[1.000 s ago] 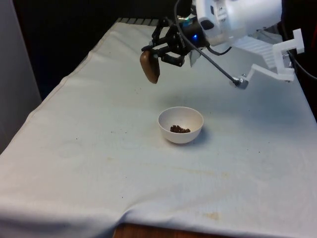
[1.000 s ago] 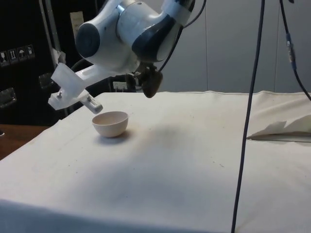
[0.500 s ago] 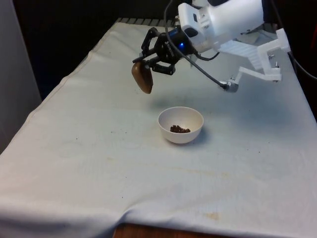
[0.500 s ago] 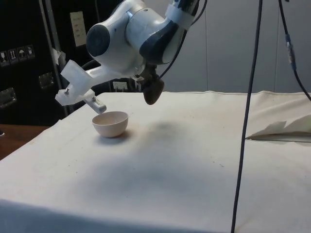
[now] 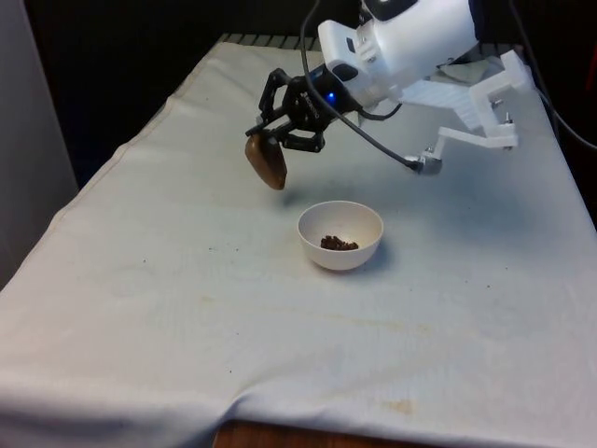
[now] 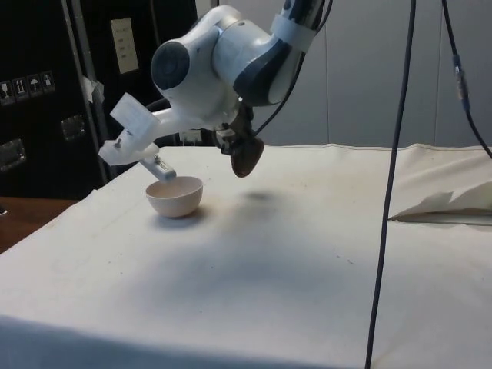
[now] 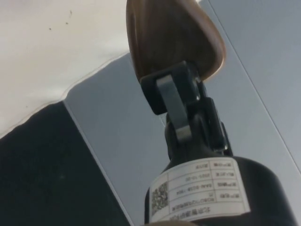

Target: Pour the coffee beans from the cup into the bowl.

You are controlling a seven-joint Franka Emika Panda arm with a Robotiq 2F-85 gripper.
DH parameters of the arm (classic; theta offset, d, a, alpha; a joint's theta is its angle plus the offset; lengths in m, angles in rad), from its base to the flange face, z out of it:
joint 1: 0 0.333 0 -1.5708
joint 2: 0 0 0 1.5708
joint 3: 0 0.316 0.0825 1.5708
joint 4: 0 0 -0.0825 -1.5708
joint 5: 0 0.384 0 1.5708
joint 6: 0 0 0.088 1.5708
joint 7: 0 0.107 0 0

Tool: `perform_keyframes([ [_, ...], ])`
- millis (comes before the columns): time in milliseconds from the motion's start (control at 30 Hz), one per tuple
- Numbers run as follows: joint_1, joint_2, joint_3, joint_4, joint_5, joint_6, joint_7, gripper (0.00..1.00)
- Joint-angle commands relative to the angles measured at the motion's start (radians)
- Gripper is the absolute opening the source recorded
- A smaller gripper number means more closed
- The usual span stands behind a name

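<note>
The gripper (image 5: pixel 280 140) was clamped on the brown cup (image 5: pixel 267 161), tilted in the air to the front view's left of the white bowl (image 5: pixel 340 234), which held the coffee beans (image 5: pixel 339 244). A weak grip could drop it. No legible writing on either.

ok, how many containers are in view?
2. A white bowl with coffee beans sits on the cloth; a brown cup is held tilted above it, off towards the front view's left.

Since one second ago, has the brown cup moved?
Yes. In the front view the cup, held in the gripper, has shifted toward that view's left and lower, away from the unmoved bowl.
</note>
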Motion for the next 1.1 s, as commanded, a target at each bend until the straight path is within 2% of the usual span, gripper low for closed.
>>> perform_keyframes([
  [0,-0.010,-0.004,0.002,-0.010,0.001,0.030,-0.007,0.01],
  [100,-0.009,-0.004,-0.008,-0.018,0.001,0.059,-0.009,0.01],
  [133,0.000,0.000,-0.013,-0.013,0.000,0.041,-0.002,0.01],
  [167,-0.009,-0.003,-0.011,-0.021,0.001,0.068,-0.010,0.01],
  [467,-0.011,-0.006,-0.032,-0.045,0.007,0.149,-0.027,0.01],
  [500,0.000,0.000,-0.036,-0.037,0.000,0.125,-0.014,0.01],
  [533,-0.011,-0.007,-0.037,-0.049,0.009,0.164,-0.030,0.01],
  [733,-0.012,-0.014,-0.055,-0.066,0.015,0.217,-0.043,0.01],
  [767,-0.001,-0.005,-0.060,-0.055,0.007,0.195,-0.031,0.01],
  [800,-0.012,-0.015,-0.058,-0.068,0.017,0.224,-0.046,0.01],
  [1000,-0.014,-0.025,-0.074,-0.087,0.022,0.268,-0.061,0.01],
  [1033,-0.013,-0.030,-0.081,-0.095,0.024,0.284,-0.066,0.01],
  [1067,-0.001,-0.021,-0.088,-0.084,0.013,0.265,-0.050,0.01],
])
